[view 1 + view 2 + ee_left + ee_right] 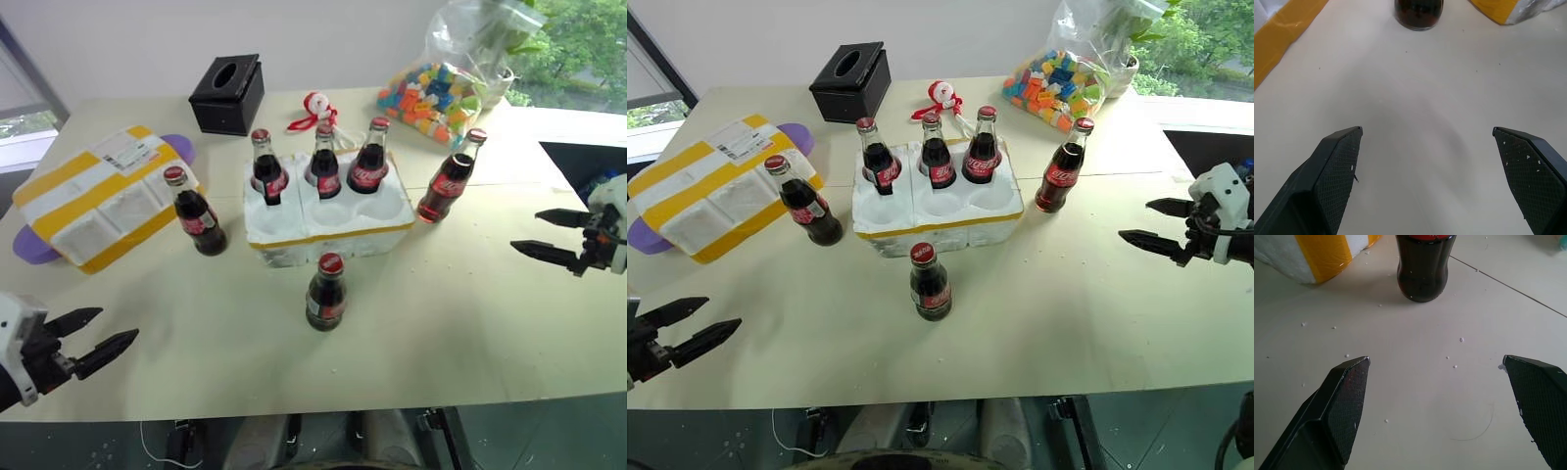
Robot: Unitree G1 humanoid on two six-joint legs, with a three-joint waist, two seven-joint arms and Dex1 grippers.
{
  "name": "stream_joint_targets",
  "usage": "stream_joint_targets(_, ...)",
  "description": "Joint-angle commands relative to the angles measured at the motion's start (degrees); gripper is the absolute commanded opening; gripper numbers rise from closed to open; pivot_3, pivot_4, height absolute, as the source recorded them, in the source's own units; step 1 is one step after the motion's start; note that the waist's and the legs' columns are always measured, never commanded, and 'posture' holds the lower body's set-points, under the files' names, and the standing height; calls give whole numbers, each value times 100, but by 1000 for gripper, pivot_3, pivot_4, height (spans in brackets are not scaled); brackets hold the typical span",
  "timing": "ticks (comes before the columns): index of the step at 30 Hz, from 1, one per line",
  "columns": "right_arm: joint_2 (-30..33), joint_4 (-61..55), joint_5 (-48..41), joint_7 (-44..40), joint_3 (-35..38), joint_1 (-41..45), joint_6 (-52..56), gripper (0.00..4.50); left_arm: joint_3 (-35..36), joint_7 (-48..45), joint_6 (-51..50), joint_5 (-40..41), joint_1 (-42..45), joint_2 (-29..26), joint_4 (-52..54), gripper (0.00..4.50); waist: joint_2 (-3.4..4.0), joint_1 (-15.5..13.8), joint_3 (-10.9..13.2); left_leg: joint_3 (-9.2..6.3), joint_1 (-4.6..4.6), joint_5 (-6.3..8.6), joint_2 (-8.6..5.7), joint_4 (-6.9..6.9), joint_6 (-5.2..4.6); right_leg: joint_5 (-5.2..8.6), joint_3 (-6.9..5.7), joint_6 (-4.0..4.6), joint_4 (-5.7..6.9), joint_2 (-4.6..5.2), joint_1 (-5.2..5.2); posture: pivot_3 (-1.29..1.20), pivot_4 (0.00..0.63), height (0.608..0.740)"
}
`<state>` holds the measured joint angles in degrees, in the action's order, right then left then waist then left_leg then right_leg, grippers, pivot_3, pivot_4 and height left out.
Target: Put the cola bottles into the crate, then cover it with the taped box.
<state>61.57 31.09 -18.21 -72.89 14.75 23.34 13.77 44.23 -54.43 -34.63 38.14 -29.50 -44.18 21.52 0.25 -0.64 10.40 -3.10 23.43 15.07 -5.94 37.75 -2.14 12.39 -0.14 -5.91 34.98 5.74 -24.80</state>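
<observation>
The white foam crate point(294, 240) sits mid-table with three cola bottles point(326, 171) upright in its back wells; the front wells are empty. Three more bottles stand loose on the table: one left of the crate point(196, 217), one in front of it point(326, 294), one at its right point(449, 181). The taped box point(98, 201) lies to the far left. My left gripper point(118, 325) is open over the near-left table, aimed at the left bottle point(1419, 12). Open too, my right gripper point(525, 231) hovers at the right, facing the right bottle point(1425, 269) and the crate's corner point(1322, 254).
A black tissue box point(227, 93), a small red-and-white toy point(315, 110) and a bag of coloured blocks point(436, 93) stand behind the crate. A purple item point(29, 245) pokes out from under the taped box. The table ends at a dark gap point(578, 162) on the right.
</observation>
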Motion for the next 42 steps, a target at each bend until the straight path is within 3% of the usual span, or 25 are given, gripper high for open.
stream_joint_targets(1,24,-210,-74,44,142,14,-47,4500,66,18,111,13,30,9,90,4470,0,4,0,0,0,0,0,0,0,0,0,0,0,0,0,0,150,732)
stream_joint_targets(13,74,-281,-109,180,213,-90,-15,4500,39,251,173,-92,456,-50,-155,4470,0,1,0,0,0,0,0,-1,0,0,0,0,0,-1,-2,0,150,732)
stream_joint_targets(20,300,-984,-642,33,687,-316,848,4500,174,378,-155,410,1017,-89,-310,4470,1,-11,0,-1,0,-1,-1,0,0,-1,0,-1,2,-2,-2,0,150,732)
stream_joint_targets(23,416,-1708,-1106,-102,1025,-482,1507,4500,57,420,-308,625,1665,-341,-550,4470,1,-17,0,-1,0,-1,0,0,1,-1,0,-1,6,-2,-3,0,150,732)
stream_joint_targets(27,656,-2797,-1777,-398,1301,-697,2374,4500,-612,346,-272,505,2736,-612,-1142,4470,5,-23,-2,-2,-2,-1,0,2,1,-2,-1,-2,11,-5,-3,0,150,732)
stream_joint_targets(32,860,-3850,-2708,-272,1428,-318,3354,4500,-1808,81,-46,69,3852,-632,-1754,4470,4,8,-1,-1,-1,-1,-2,1,1,-6,0,-9,11,-5,-7,0,150,732)
stream_joint_targets(42,614,-4935,-4067,539,1516,356,4284,4500,-3035,-343,679,-675,5038,-273,-2866,4470,1,-16,1,1,8,0,-4,-4,2,-9,3,-13,8,3,-17,0,150,732)
